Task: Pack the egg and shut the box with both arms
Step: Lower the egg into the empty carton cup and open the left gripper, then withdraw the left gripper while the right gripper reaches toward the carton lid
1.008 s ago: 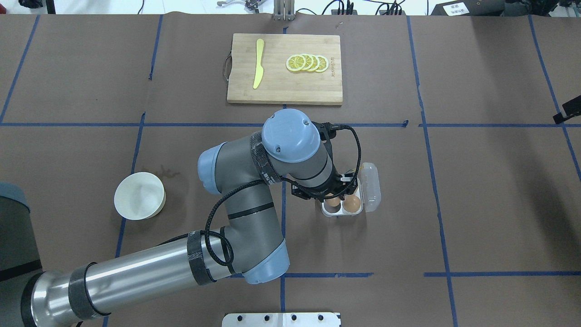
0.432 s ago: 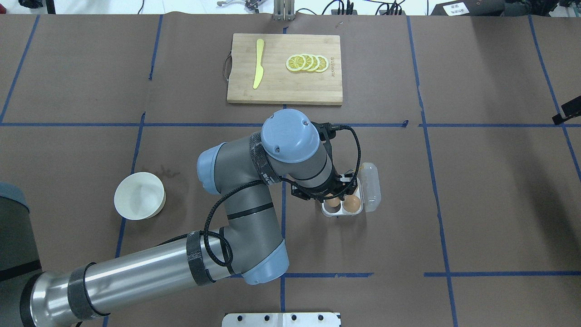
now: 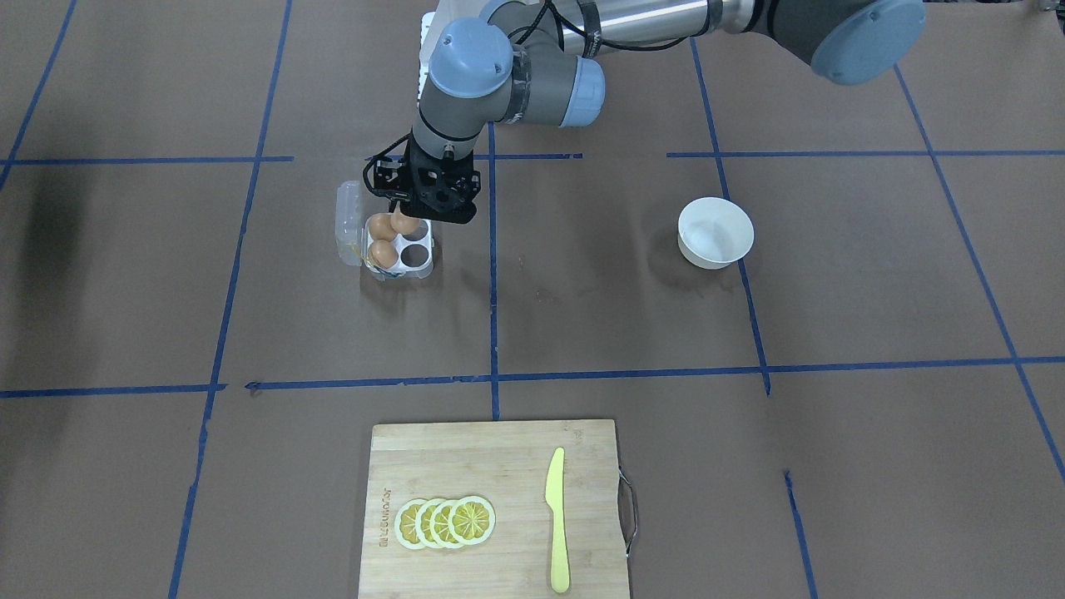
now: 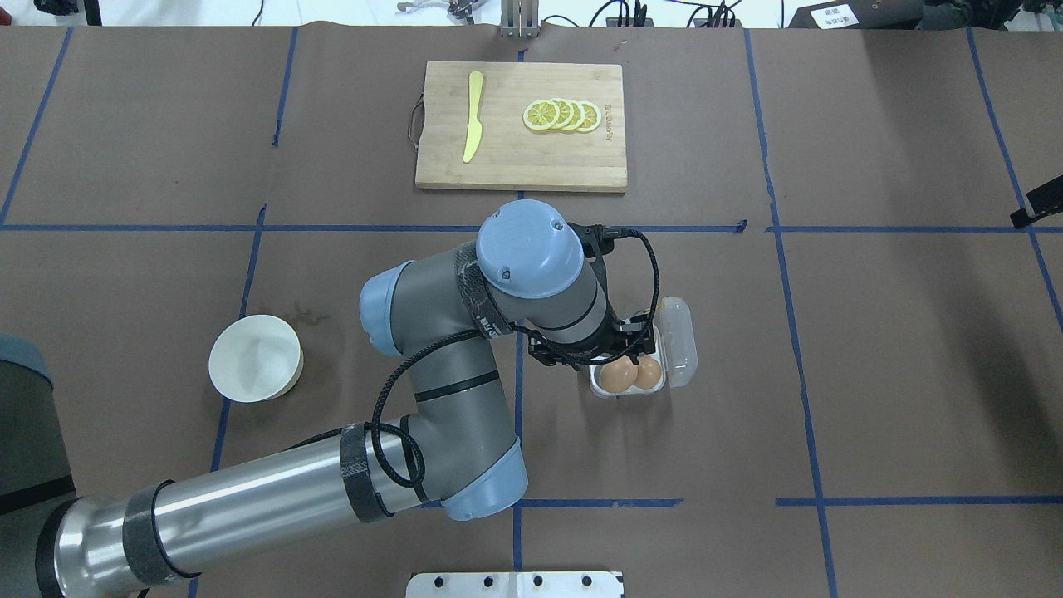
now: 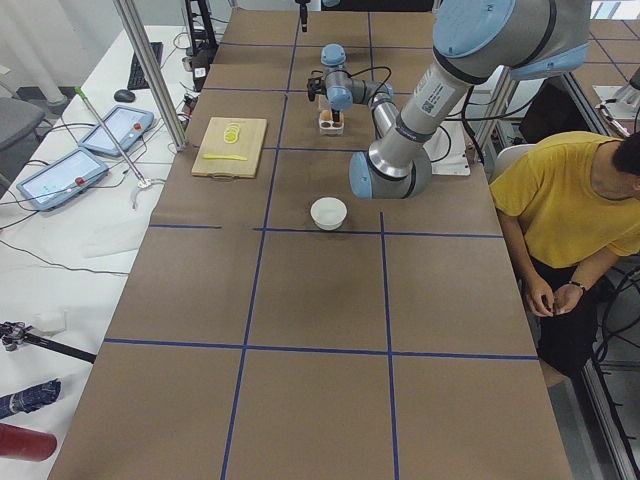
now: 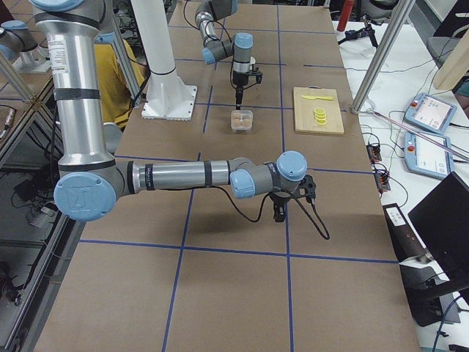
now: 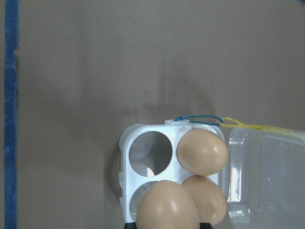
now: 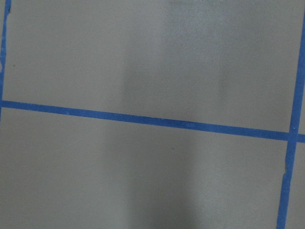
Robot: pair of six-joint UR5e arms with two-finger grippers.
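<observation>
1. The left gripper hangs slightly tilted over the box. Its jaws are opening around an egg, and a dark fingertip peeks out on each side of the shell.
2. That egg sits low over the box's corner cell nearest the robot, on the side away from the lid. I cannot tell whether it touches the cell.
3. Two other eggs already fill the pair of cells along the lid side. The empty cell lies at the far corner, away from the lid.
4. The lid lies flung open flat on the box's right, and a yellow string trails across its far edge.
5. The left arm reaches in over the table from the box's left.
6. A white bowl stands well off to the box's left.
7. Beyond the box, away from the robot, lies a wooden board with lemon slices and a yellow knife.
8. The right gripper hovers well apart on the box's right. I cannot tell how its jaws stand.
</observation>
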